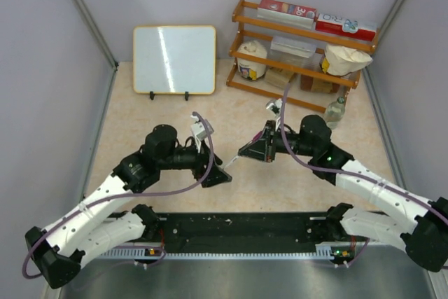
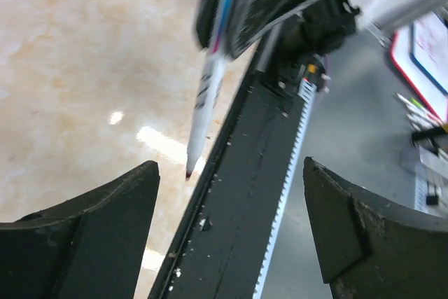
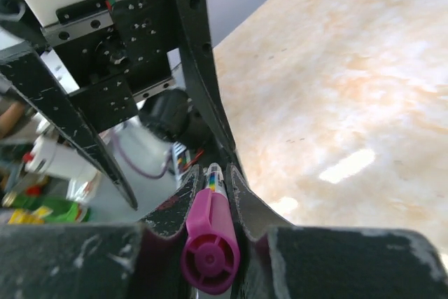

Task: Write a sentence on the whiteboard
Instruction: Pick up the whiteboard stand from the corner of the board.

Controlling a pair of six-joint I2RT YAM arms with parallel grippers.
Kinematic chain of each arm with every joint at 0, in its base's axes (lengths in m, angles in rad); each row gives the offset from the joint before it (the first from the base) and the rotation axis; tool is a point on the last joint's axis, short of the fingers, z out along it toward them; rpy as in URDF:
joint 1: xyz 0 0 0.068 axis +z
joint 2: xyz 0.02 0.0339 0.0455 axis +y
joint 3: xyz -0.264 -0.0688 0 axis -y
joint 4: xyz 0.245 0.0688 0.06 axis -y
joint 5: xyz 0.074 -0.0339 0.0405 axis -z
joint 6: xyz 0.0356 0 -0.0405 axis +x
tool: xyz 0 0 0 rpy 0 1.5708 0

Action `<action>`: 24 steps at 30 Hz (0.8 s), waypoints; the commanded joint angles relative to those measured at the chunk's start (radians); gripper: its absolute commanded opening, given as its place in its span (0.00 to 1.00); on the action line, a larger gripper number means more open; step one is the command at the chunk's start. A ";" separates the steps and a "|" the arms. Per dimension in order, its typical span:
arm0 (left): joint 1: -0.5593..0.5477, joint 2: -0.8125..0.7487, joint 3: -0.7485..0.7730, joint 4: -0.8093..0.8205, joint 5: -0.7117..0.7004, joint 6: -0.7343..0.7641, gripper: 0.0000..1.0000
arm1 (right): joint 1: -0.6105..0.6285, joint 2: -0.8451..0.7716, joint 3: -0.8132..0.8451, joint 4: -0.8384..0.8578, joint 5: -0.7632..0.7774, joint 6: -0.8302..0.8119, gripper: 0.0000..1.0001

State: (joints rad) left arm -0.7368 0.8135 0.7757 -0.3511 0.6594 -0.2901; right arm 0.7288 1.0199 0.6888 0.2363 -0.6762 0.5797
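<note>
The whiteboard (image 1: pixel 174 59) stands upright on two black clip feet at the back of the table, left of centre. Its face is blank; no sentence shows on it. My right gripper (image 1: pixel 250 150) is shut on a white marker (image 3: pixel 211 243) with a pink cap on its rear end. The bare tip (image 2: pixel 187 171) points down and left, high above the table. My left gripper (image 1: pixel 218 176) is open and empty, its jaws wide apart, just below and left of the tip. Both grippers hover mid-table, well short of the board.
A wooden shelf rack (image 1: pixel 297 47) at the back right holds boxes, a jar and bags. A clear bottle (image 1: pixel 336 111) stands in front of it. A black rail (image 1: pixel 238 229) runs along the near edge. Grey walls close in both sides.
</note>
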 commanded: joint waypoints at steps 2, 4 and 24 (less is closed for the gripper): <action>0.077 0.045 0.027 0.060 -0.236 -0.110 0.88 | -0.123 -0.084 -0.018 -0.098 0.175 0.023 0.00; 0.109 0.076 0.030 0.081 -0.335 -0.132 0.91 | -0.184 -0.101 -0.041 -0.117 0.162 0.040 0.00; 0.435 0.808 0.477 -0.026 -0.837 -0.115 0.93 | -0.342 0.075 0.098 -0.275 0.093 -0.058 0.00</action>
State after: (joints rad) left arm -0.3054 1.5082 1.0958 -0.3378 -0.0364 -0.4431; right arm 0.4091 1.0649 0.6968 -0.0502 -0.5514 0.5488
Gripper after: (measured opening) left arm 0.953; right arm 0.110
